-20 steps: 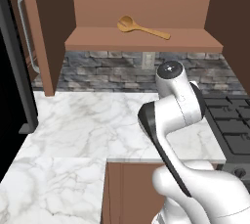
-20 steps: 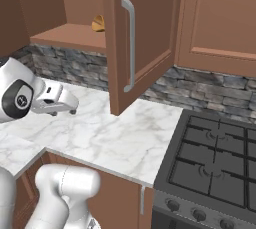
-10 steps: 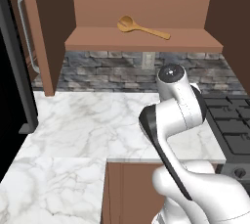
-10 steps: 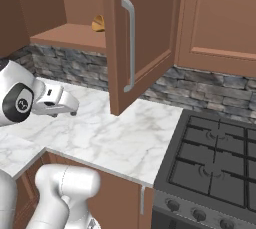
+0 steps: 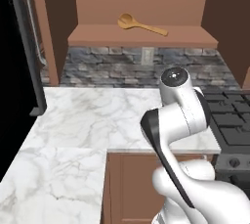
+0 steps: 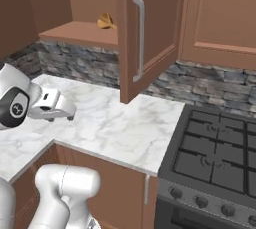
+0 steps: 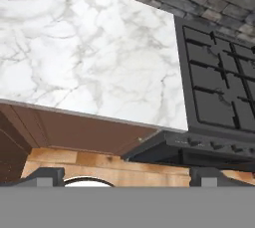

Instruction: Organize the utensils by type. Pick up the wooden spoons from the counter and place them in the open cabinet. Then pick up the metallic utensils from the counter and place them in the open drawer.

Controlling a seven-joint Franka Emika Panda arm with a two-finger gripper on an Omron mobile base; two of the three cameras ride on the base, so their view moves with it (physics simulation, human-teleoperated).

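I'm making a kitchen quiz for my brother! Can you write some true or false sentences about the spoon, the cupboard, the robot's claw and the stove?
1. A wooden spoon lies on the shelf of the open cabinet. True.
2. The gripper is squeezing a spoon. False: its jaws are open and hold nothing.
3. A black stove sits right beside the marble counter. True.
4. The spoon in the cabinet is shiny metal. False: it is golden-brown wood.
5. The gripper is reaching up into the cabinet. False: it hangs over the floor in front of the counter.
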